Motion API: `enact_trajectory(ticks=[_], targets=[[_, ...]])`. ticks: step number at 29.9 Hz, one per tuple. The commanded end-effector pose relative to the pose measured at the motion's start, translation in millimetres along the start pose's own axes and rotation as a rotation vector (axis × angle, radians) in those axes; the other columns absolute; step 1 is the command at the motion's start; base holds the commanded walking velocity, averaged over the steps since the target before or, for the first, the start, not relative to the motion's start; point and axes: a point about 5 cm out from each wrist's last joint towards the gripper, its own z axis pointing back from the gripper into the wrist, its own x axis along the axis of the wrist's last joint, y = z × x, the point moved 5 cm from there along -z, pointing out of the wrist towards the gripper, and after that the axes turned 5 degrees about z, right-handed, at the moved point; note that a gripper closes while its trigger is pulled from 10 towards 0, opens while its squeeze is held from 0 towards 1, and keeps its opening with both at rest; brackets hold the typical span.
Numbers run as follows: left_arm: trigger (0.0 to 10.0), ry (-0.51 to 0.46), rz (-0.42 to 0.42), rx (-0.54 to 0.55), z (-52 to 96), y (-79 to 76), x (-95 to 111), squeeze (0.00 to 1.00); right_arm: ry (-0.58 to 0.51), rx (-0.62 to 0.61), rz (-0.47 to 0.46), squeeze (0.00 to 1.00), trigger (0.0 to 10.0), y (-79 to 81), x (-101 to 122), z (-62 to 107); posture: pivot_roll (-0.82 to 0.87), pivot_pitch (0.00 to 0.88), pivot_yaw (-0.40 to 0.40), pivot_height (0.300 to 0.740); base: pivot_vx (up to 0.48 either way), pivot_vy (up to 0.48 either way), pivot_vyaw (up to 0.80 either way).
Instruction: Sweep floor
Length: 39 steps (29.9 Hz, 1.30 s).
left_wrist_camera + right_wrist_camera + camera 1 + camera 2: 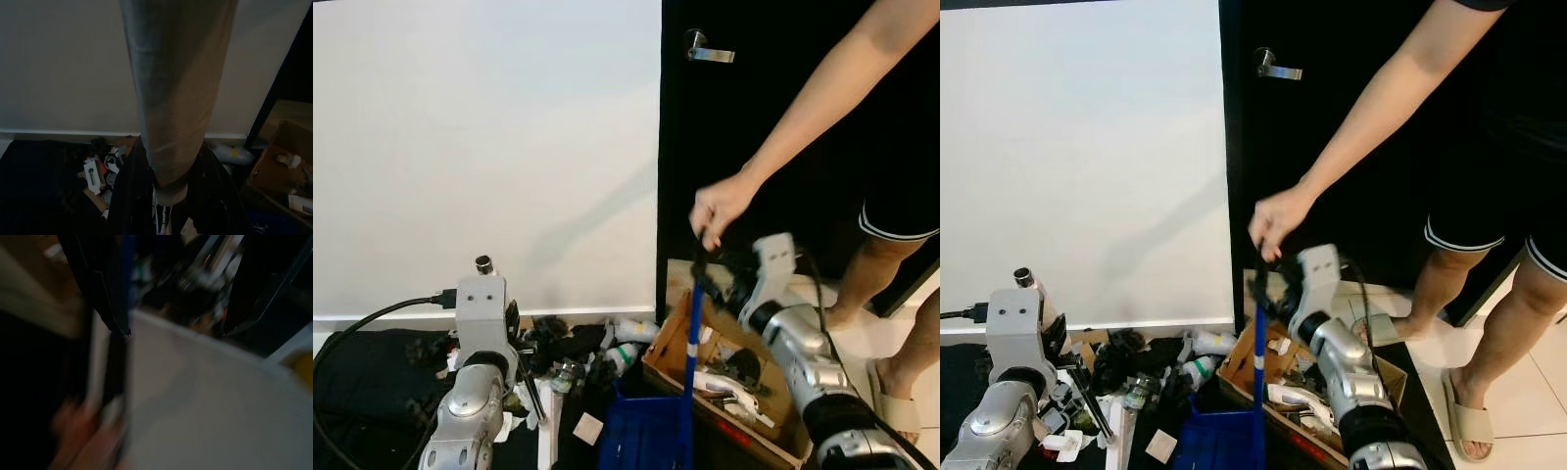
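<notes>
- A blue dustpan (646, 436) stands on the floor just below and to the left of the right gripper (720, 279), with its blue handle (691, 343) rising straight up to the gripper.
- The right gripper sits at the top of that handle. In the right wrist view its two black fingers (105, 289) are spread well apart, one of them lying right against the blue handle (128, 279); I cannot tell whether it actually has hold of it.
- A person's hand (720, 208) is just above the right gripper, closed around the black top end of the handle. The bare arm reaches down from the upper right, and the person's legs and a sandal (1469, 421) stand on the pale floor beyond the gripper's right side.
- An open cardboard box (671, 357) of odds and ends lies on the floor directly under the right gripper, touching the dustpan's right side.
- Litter (573, 352) is heaped on the floor to the left of the dustpan, along the foot of the white wall (489, 147), between the two arms.
- The left gripper (524, 377) is raised on the left, well above the litter. In the left wrist view a thick grey pole (173, 98) runs down between its fingers, but I cannot tell how tightly they close.
- A black door (744, 117) with a metal lever (705, 49) stands behind the right gripper.
</notes>
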Motion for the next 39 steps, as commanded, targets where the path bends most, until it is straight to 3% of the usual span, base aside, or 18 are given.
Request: enact_trajectory(ticks=[1,5,9,15,18,26,27,31,32,39], targets=[[10.0,-0.014,-0.022,0.025,3.6,5.3,4.1,0.00,0.020,0.058,0.027,0.00,10.0,6.8,-3.3,2.3,0.13,0.149,0.048,0.740,0.000,0.000,0.00],[10.0,-0.014,-0.022,0.025,5.4,5.4,5.5,0.00,0.063,0.058,0.057,0.00,10.0,5.9,-14.8,7.0,0.14,0.159,0.048,0.740,0.000,0.000,0.00],[10.0,-0.014,-0.025,0.027,7.0,6.9,6.7,0.00,0.061,-0.066,0.107,0.00,10.0,-12.2,-9.7,2.0,0.15,0.168,0.052,0.740,0.000,0.000,0.00],[10.0,-0.014,-0.027,0.027,8.4,7.7,7.9,0.00,0.023,-0.143,0.100,0.00,10.0,-21.9,2.2,-3.8,0.16,0.174,0.052,0.740,0.000,0.000,0.00],[10.0,-0.011,-0.028,0.029,9.3,8.4,8.1,0.00,-0.034,-0.157,0.040,0.00,10.0,-21.0,11.4,-8.4,0.16,0.174,0.052,0.740,0.000,0.000,0.00],[10.0,-0.008,-0.032,0.027,9.1,8.4,8.4,0.00,-0.059,-0.281,0.051,0.00,10.0,-22.9,17.1,-18.2,0.17,0.170,0.056,0.740,0.000,0.000,0.00],[10.0,-0.009,-0.032,0.026,8.8,7.9,8.8,0.00,-0.050,-0.277,0.041,0.00,9.0,-19.8,14.0,-20.1,0.17,0.170,0.056,0.740,0.000,0.000,0.00],[10.0,-0.012,-0.031,0.025,7.9,7.3,10.4,0.00,-0.008,-0.243,0.019,0.00,9.4,-9.8,1.7,-22.8,0.17,0.166,0.054,0.740,0.000,0.000,0.00],[10.0,-0.012,-0.030,0.027,7.8,7.7,10.6,0.00,0.027,-0.225,0.008,0.00,9.9,-6.2,-7.3,-22.4,0.17,0.166,0.054,0.740,0.000,0.000,0.00],[10.0,-0.013,-0.030,0.030,8.2,8.9,11.2,0.00,0.068,-0.234,0.024,0.00,10.0,-5.8,-17.4,-21.2,0.18,0.166,0.053,0.740,0.000,0.000,0.00]])
